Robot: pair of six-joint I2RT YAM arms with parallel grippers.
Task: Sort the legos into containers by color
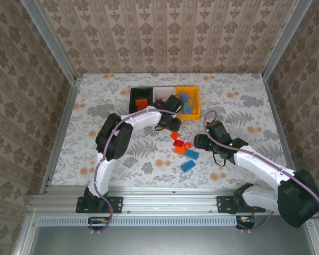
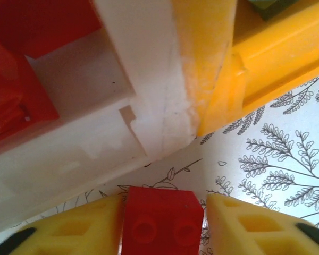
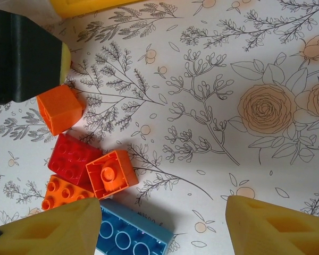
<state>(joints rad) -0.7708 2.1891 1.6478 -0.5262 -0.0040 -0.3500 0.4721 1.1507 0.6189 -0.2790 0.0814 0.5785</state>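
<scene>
Left hand (image 2: 162, 228), clamped on a red lego (image 2: 162, 212), hangs just short of the white bin (image 2: 149, 79), at the corner where it touches the yellow bin (image 2: 266, 53). Red bricks (image 2: 21, 79) already lie inside the white bin, past its near wall and leftward in the wrist view, so the drop likely goes that way. Well to the near side of the white bin, the right hand (image 3: 162, 226), fingers apart, hovers beside an orange lego (image 3: 110, 174) and a blue lego (image 3: 130, 234) loose on the worktop (image 3: 244, 64).

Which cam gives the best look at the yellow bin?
Top external: the yellow-orange rectangular plastic bin is whole, light blue bricks inside. Left wrist catches one corner close up; right wrist, an edge sliver at its frame top.
</scene>
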